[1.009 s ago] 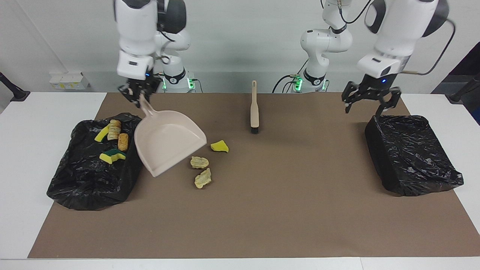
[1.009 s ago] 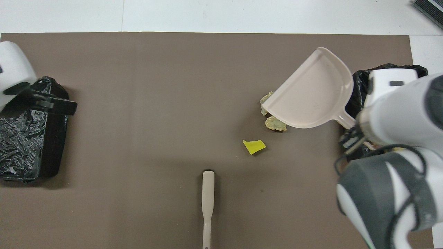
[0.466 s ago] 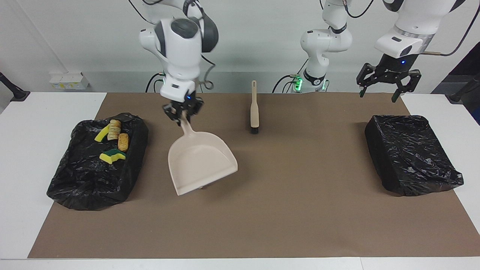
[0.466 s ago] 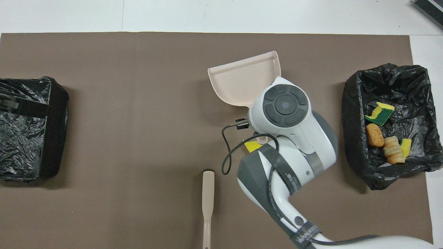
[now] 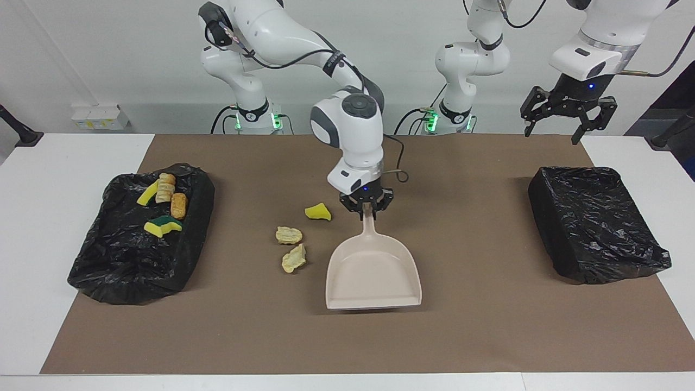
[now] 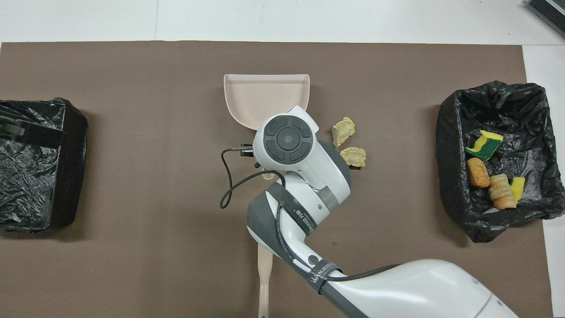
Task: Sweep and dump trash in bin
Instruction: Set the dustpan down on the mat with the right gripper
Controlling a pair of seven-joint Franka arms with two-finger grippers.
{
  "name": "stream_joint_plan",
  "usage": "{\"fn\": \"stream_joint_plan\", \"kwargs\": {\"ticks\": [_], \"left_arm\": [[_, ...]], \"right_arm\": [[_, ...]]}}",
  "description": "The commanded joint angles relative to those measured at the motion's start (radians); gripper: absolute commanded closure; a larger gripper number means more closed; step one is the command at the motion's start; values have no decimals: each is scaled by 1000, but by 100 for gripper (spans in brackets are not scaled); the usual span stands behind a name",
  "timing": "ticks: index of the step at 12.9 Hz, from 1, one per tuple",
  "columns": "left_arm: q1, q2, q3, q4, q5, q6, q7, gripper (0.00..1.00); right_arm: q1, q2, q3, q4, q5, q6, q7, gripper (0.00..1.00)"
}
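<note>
Four scraps [image 5: 163,203] lie in the bin [image 5: 108,271]. Three scraps [image 5: 293,239] remain on the mat beside the dustpan [image 5: 373,274]. Your right gripper [image 5: 367,208] clamps its handle; your left gripper [image 5: 567,111] waits released.
</note>
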Motion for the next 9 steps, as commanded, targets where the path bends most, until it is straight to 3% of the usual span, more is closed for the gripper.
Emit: {"fn": "stream_joint_plan", "kwargs": {"ticks": [1, 2, 3, 4, 5, 9], "left_arm": [[11, -3, -9, 16, 5, -32, 0, 0], [13, -14, -7, -2, 5, -34, 2, 0], [22, -20, -7, -9, 5, -34, -3, 0], [24, -20, -9, -9, 3, -35, -25, 0], [22, -20, -9, -10, -5, -47, -71, 0], [28, -11, -4, -1, -37, -69, -84, 0]], "right_arm": [[26, 38, -2, 26, 33, 46, 22, 100], [26, 42, -2, 17, 35, 49, 27, 96], [28, 44, -2, 3, 47, 61, 24, 83], [26, 42, -2, -11, 45, 67, 13, 60], [26, 41, -3, -13, 35, 61, 5, 1], [-4, -39, -2, -11, 56, -69, -18, 0]]}}
